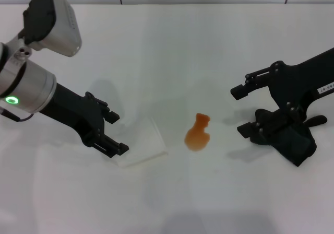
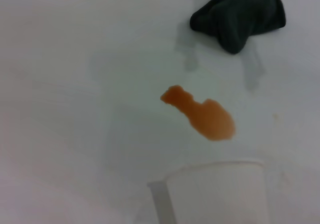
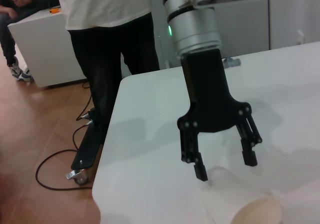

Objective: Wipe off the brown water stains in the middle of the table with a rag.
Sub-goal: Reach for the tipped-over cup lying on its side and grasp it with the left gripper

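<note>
The brown water stains [image 1: 198, 133] form one small orange-brown blotch in the middle of the white table [image 1: 172, 51]. It shows again in the left wrist view as the stains [image 2: 202, 115]. The dark rag [image 1: 295, 142] lies crumpled at the right, beneath the rear of my right gripper [image 1: 241, 111]. That gripper is open, its tips pointing toward the blotch and a short way from it. The left wrist view shows the rag [image 2: 240, 16] resting beyond the stain. My left gripper [image 1: 117, 132] is open at the left, with nothing between its fingers.
A translucent white cup [image 1: 142, 144] sits just past my left fingertips, left of the stain; its rim [image 2: 215, 171] fills the near part of the left wrist view. In the right wrist view a person [image 3: 107, 34] stands beyond the table's edge [image 3: 107, 149], behind my open left gripper [image 3: 225, 165].
</note>
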